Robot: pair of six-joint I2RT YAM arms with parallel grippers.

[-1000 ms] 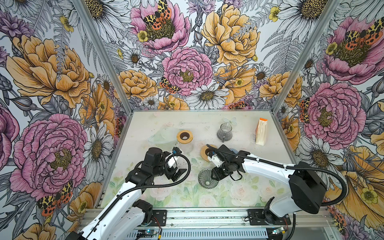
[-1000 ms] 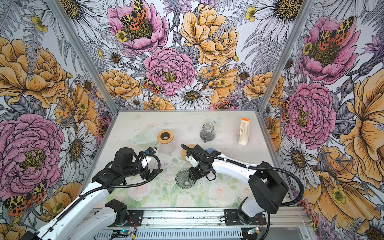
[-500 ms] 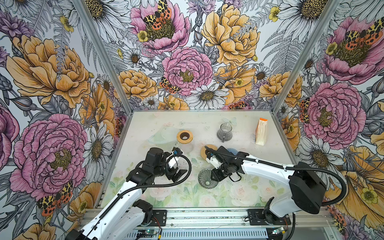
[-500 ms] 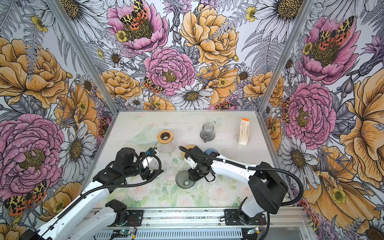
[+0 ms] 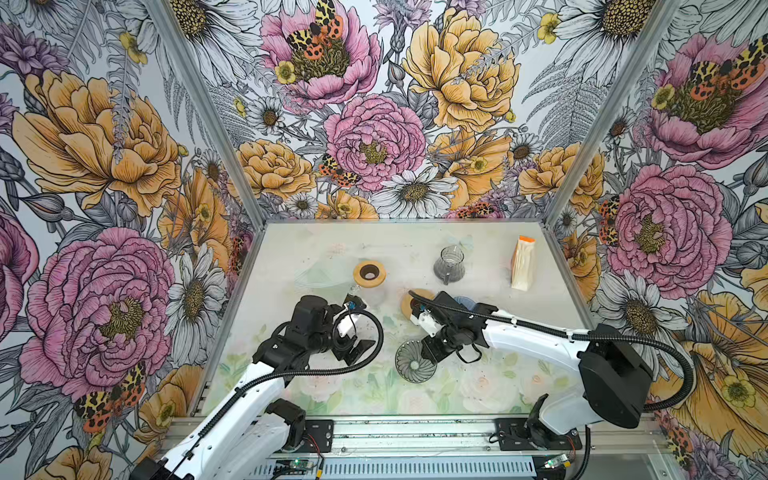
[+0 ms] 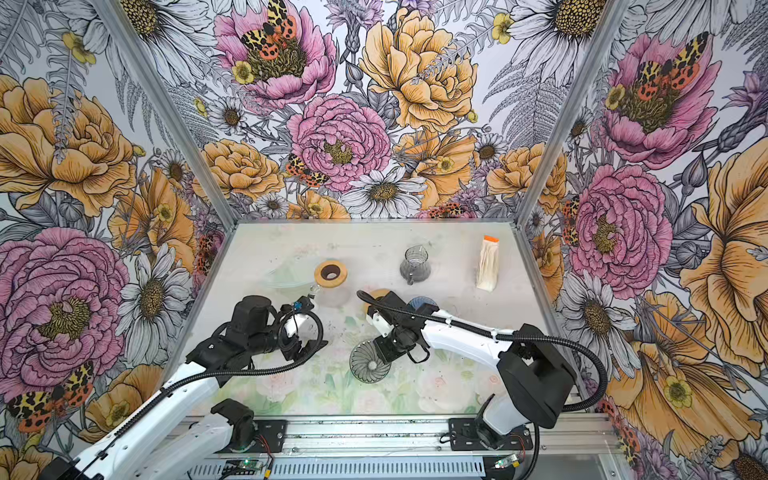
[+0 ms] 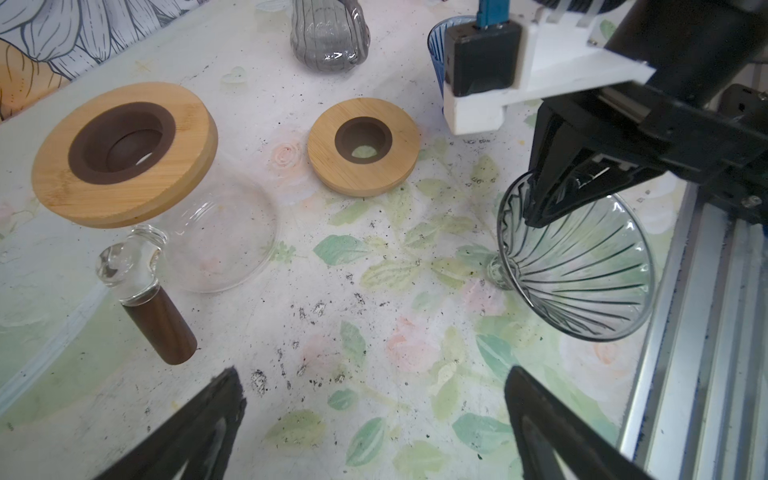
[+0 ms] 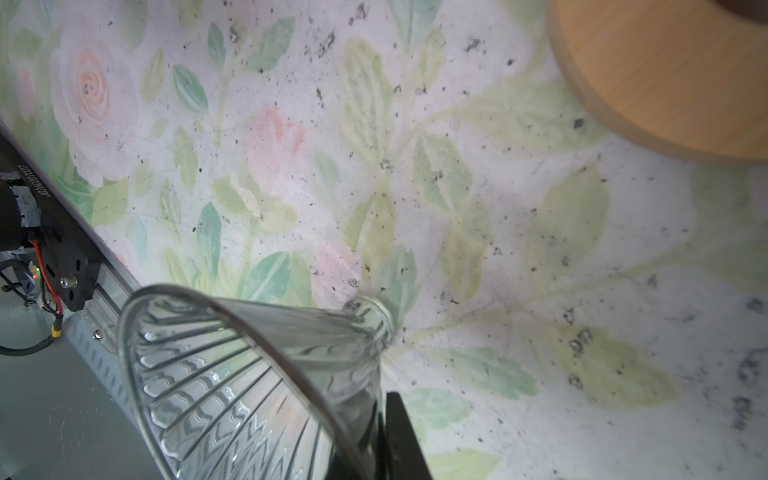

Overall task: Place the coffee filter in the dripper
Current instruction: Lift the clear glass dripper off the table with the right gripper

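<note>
The dripper (image 5: 413, 365), tipped mouth-forward on the surface (image 5: 457, 395), is clamped at its rim by the right tool (image 7: 536, 208); the left tool (image 7: 372, 374) is held apart, empty; the filter pack (image 5: 523, 264) is seen far back-right, nearer the right arm.

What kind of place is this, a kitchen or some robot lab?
Probably a robot test booth, not a kitchen: flower-printed walls box in a table, two robot arms mount on a metal rail, plus coffee gear such as a glass dripper.
</note>
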